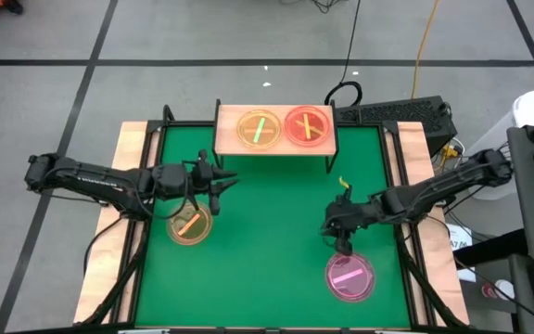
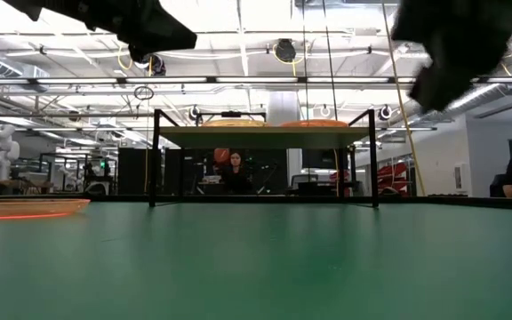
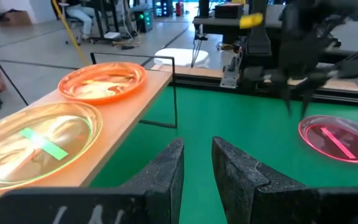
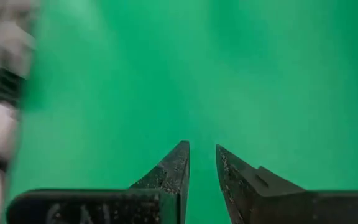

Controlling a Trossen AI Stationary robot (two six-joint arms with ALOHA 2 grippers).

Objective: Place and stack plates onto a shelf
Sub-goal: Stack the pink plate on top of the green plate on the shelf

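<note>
Two plates already sit on the shelf (image 1: 222,139): an amber plate (image 1: 259,128) with a green stripe and, just beside it, an orange-red plate (image 1: 307,126). Two more lie on the green bench (image 1: 267,250), an amber one (image 1: 189,224) near the left tool (image 1: 219,182) and a pink one (image 1: 350,276) near the right tool (image 1: 337,227). Both tools hang above the bench holding nothing, each with its fingers slightly parted. The risk I see is in the pickup: these plates are shallow and smooth, so a finger that misses the rim could push one along the bench or tip it. Later, a plate set down off-centre on another could slide off the narrow shelf
</note>
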